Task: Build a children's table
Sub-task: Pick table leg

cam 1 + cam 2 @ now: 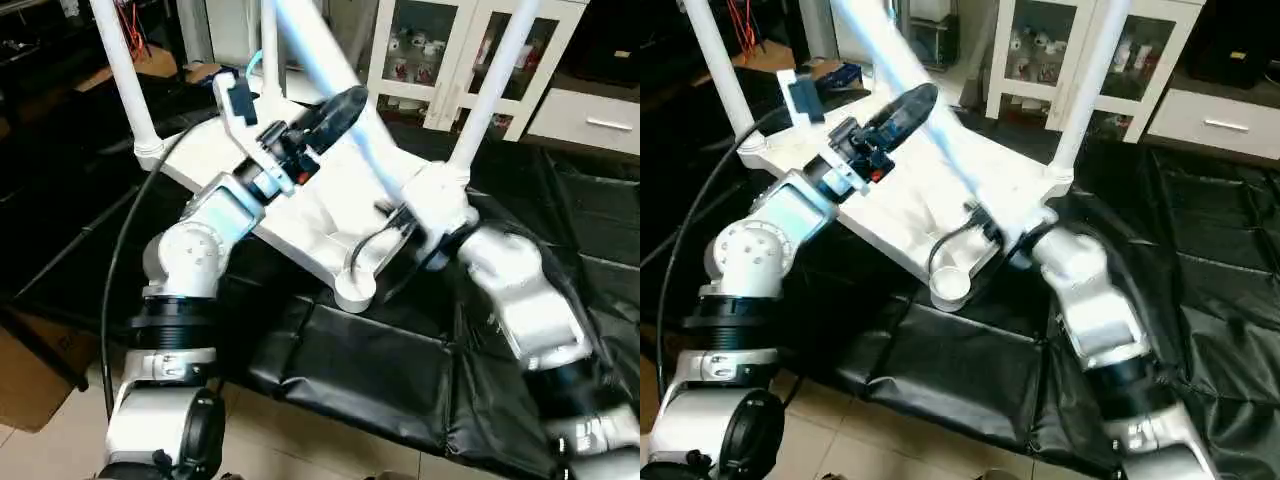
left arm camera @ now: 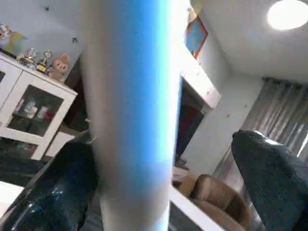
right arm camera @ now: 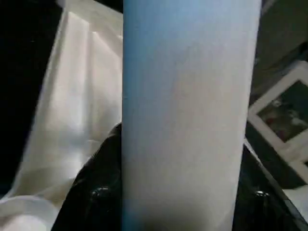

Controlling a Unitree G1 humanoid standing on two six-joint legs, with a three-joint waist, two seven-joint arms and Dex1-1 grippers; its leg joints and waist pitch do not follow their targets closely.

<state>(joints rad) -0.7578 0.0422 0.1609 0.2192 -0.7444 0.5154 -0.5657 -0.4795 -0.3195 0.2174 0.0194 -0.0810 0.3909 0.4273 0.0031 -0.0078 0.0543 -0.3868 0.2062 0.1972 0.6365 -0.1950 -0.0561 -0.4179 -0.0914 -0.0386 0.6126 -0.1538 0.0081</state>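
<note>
**Now both arms at one loose leg**

Upside down on a black mat (image 1: 380, 370), the tabletop (image 1: 310, 215) carries three legs. Left gripper (image 1: 335, 115) spread wide beside the slanting fourth leg (image 1: 340, 80); right gripper (image 1: 400, 215) clamps it lower.

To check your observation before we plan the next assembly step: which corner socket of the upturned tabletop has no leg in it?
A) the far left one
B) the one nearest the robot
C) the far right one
B: the nearest socket is an empty ring, while the fourth leg slants above the tabletop.
</note>
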